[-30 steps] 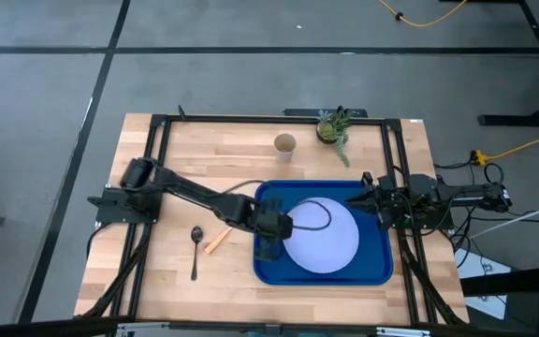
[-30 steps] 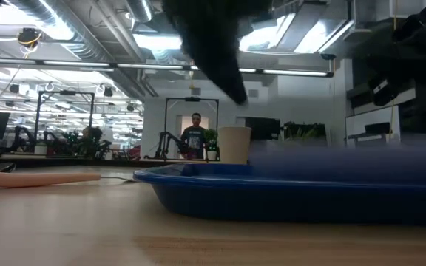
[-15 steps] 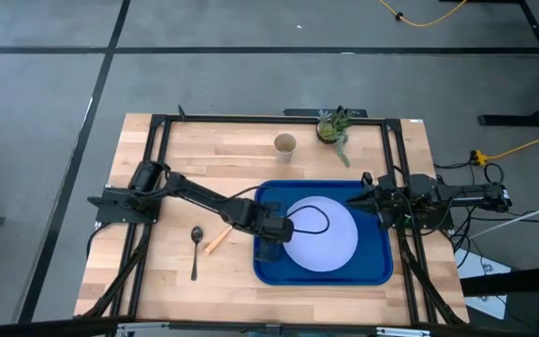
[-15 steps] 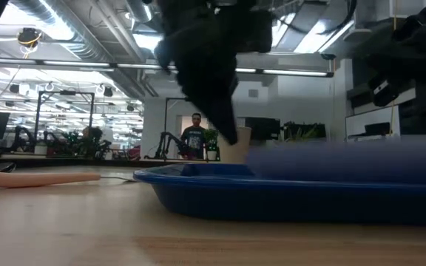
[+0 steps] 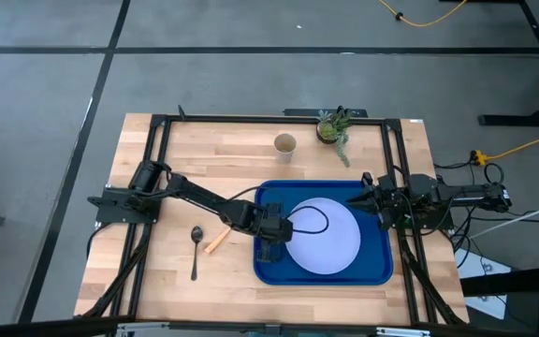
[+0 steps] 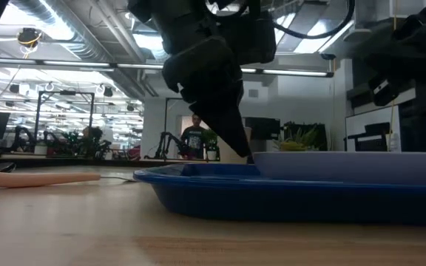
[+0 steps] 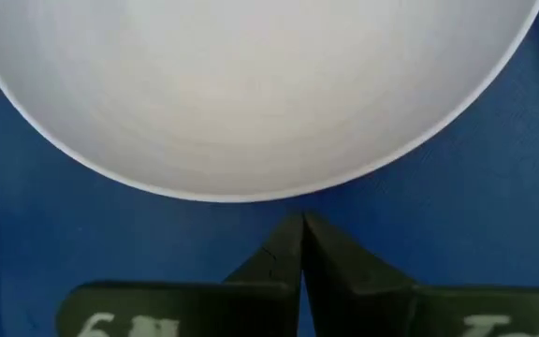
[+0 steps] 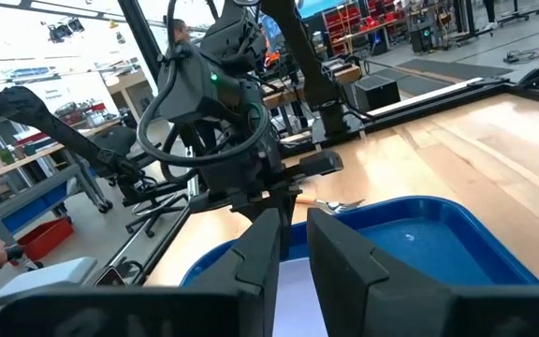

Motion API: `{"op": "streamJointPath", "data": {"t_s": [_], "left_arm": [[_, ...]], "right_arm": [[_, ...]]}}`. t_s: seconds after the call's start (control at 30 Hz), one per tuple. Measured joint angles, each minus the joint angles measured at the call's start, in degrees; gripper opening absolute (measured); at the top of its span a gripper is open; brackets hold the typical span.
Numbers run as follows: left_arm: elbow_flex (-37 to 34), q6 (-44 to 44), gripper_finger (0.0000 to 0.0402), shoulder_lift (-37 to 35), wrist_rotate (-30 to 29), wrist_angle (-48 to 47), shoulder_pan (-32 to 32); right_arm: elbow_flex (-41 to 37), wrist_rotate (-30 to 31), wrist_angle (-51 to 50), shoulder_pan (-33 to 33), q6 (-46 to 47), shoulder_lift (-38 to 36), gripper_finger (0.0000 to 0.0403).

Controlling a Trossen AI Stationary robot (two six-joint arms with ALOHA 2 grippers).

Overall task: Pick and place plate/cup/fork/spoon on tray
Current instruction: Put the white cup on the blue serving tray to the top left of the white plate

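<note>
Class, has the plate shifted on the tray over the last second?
Yes. The plate slid slightly toward the tray's right rim and settled flat.

Bright even overhead light — soft shadows, blurred low-view foreground.

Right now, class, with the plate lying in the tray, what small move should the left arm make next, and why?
Probably lift the shut left pincer clear of the blue tray: the plate already lies flat there, while cup, fork and spoon remain on the table.

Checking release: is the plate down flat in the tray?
Yes. The plate lies flat inside the tray; the left gripper is shut, beside its rim.
</note>
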Motion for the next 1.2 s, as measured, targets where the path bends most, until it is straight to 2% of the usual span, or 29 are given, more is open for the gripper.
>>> {"op": "streamJointPath", "data": {"t_s": [0.27,0.43,0.63,0.7,0.83,1.03,1.2], "left_arm": [[0.1,0.0,0.0023,-0.4,0.2,-2.7,0.1],[4.8,-0.2,0.0030,-1.8,0.1,-11.4,1.4],[10.7,1.6,0.0029,-5.6,-7.4,-23.0,4.6],[11.1,2.9,0.0025,-7.0,-7.6,-23.5,7.3],[11.1,3.8,0.0019,-7.2,-3.4,-21.9,15.2],[11.0,4.7,0.0009,-4.9,7.9,-17.6,27.8],[11.0,9.6,0.0003,-4.8,9.5,-10.6,32.3]], "right_arm": [[0.0,0.0,0.0,0.0,0.0,0.0,0.0065],[0.0,0.0,0.0,0.0,0.0,0.0,0.0065],[0.0,0.0,0.0,0.0,0.0,0.0,0.0065],[0.0,-0.1,0.0,0.0,0.0,0.0,0.0065],[0.0,-0.1,0.0,0.0,0.1,0.0,0.0065],[0.0,0.0,0.0,0.0,0.0,0.0,0.0065],[0.0,0.0,-0.1,0.0,-0.1,0.0,0.0065]]}}
